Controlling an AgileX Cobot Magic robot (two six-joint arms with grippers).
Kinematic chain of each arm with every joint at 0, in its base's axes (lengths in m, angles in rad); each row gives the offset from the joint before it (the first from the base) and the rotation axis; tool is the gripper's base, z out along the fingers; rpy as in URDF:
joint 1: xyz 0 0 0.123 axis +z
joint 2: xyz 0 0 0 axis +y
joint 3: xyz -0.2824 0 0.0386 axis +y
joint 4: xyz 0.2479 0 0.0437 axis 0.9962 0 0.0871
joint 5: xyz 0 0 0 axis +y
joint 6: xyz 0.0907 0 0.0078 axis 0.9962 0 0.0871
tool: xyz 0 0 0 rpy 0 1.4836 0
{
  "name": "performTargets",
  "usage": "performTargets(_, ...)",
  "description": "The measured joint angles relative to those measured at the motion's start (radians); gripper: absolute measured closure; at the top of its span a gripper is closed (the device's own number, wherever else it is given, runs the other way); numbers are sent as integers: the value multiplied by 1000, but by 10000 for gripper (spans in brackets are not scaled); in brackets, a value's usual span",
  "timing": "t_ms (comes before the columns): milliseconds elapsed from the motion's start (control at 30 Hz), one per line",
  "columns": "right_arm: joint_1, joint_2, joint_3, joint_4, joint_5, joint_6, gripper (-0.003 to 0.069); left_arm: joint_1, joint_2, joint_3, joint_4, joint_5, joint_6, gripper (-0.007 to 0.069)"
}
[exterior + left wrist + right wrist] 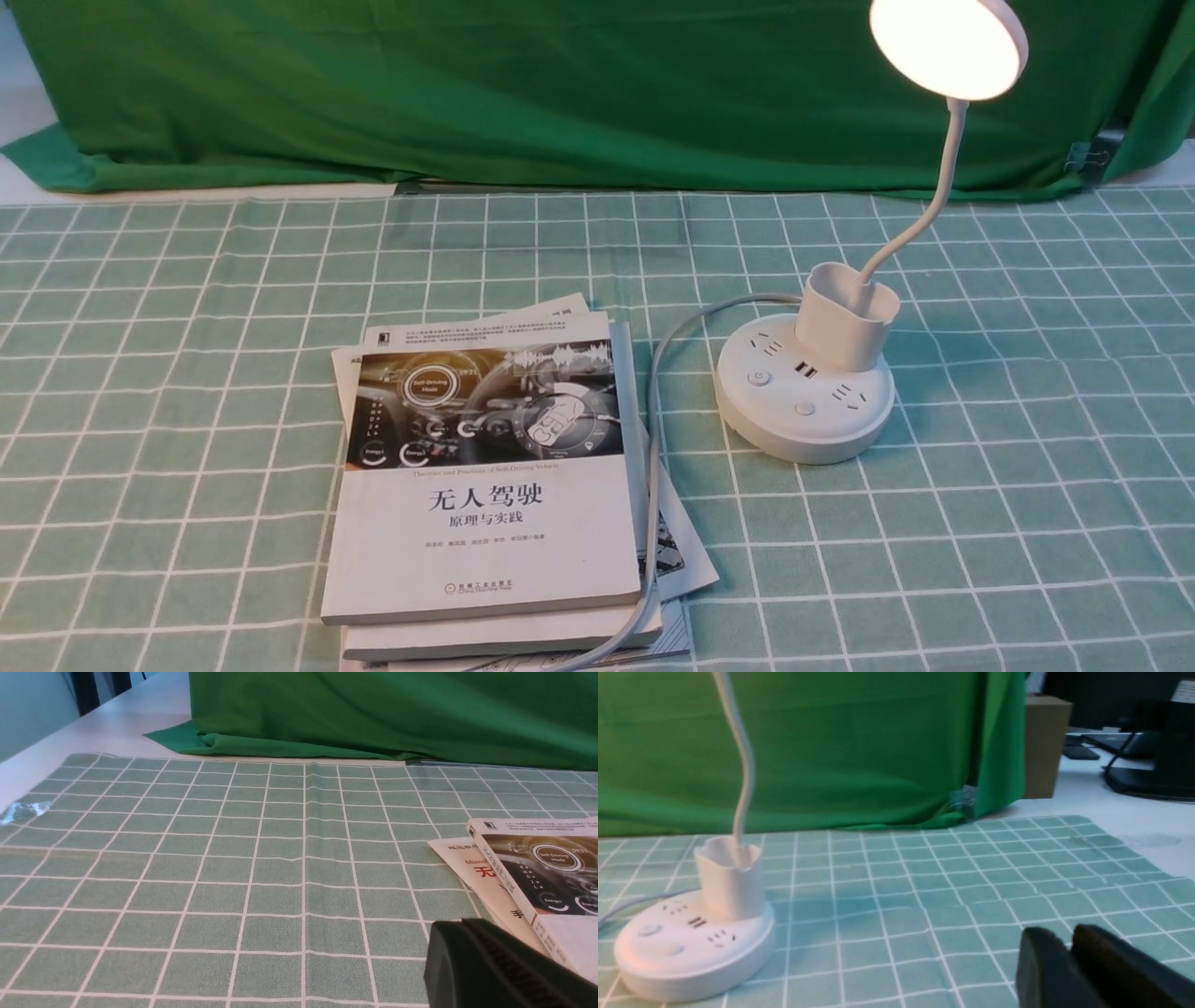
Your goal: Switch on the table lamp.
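Right gripper (1066,940) sits low over the cloth (924,914), jaws part open on nothing and well apart from the lamp (696,938), which stands right of the books (485,467) with its head (948,45) glowing, so the job looks done; left gripper (472,956) shows one finger only, opening can't be told. The danger now is a second press on the buttons (758,378) killing the light, or an arm snagging the cord (653,439) draped over the books and dragging the lamp. There's plenty of bare cloth right of the lamp and left of the books, with the thin neck (934,196) the thing to steer round
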Motion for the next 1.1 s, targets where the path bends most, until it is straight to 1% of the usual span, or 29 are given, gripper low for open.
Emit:
performTargets(100, 10, 0, 2, -1, 20, 19, 510, 0, 0, 0, 0, 0, 0, 603)
performTargets(267, 90, 0, 7, -6, 96, 55, 491, 0, 0, 0, 0, 0, 0, 603)
performTargets(400, 128, -1, 7, -27, 122, 77, 473, 0, 0, 0, 0, 0, 0, 603)
performTargets(733, 132, -1, 7, -30, 144, 77, 441, 0, 0, 0, 0, 0, 0, 603)
performTargets(1100, 132, -1, 7, -32, 146, 77, 426, 0, 0, 0, 0, 0, 0, 603)
